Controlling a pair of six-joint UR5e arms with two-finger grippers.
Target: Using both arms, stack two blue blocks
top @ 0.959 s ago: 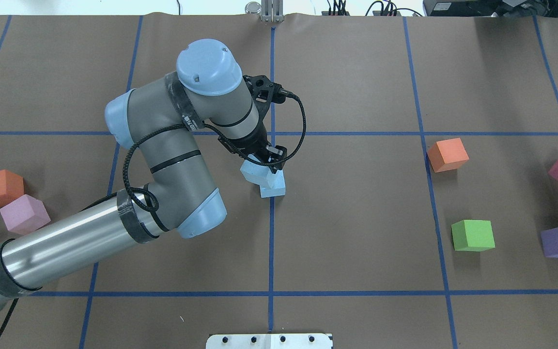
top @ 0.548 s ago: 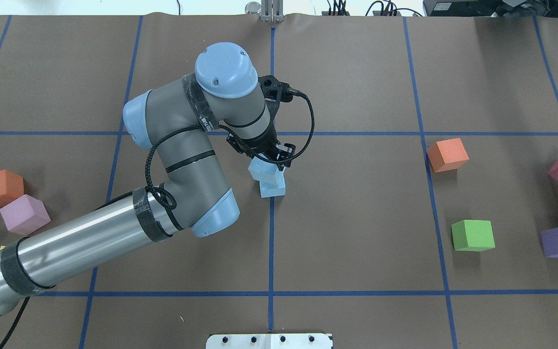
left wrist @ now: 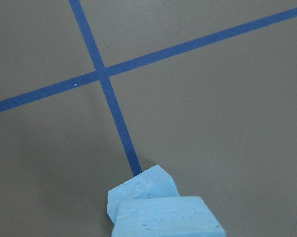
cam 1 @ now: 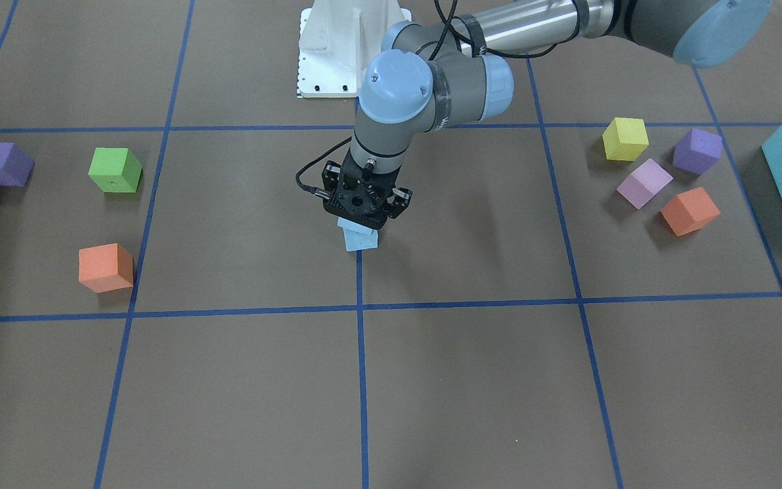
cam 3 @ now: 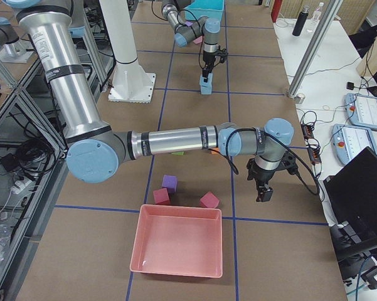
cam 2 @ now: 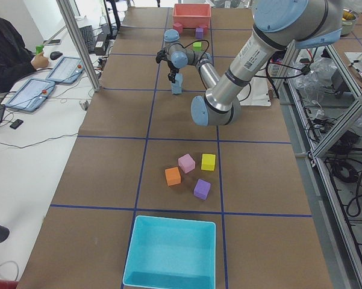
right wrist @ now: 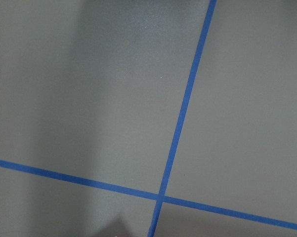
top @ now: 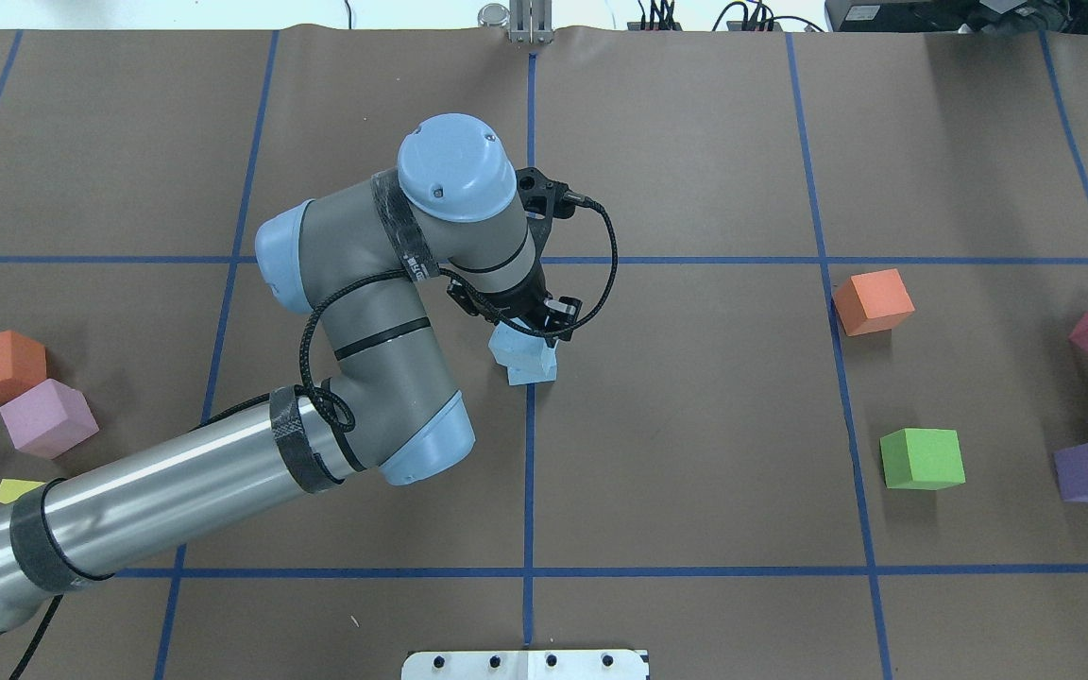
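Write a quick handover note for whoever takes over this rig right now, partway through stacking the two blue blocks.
Grippers: the left gripper is shut on the top blue block. The right gripper hangs over the table, far from the stack; open or shut cannot be told.
Blocks: the top blue block sits on or just above the bottom blue block, twisted relative to it, on the centre tape line.
Done: blocks brought together.
Left: confirm contact, release, lift the left arm away.

Nothing legible (in any view).
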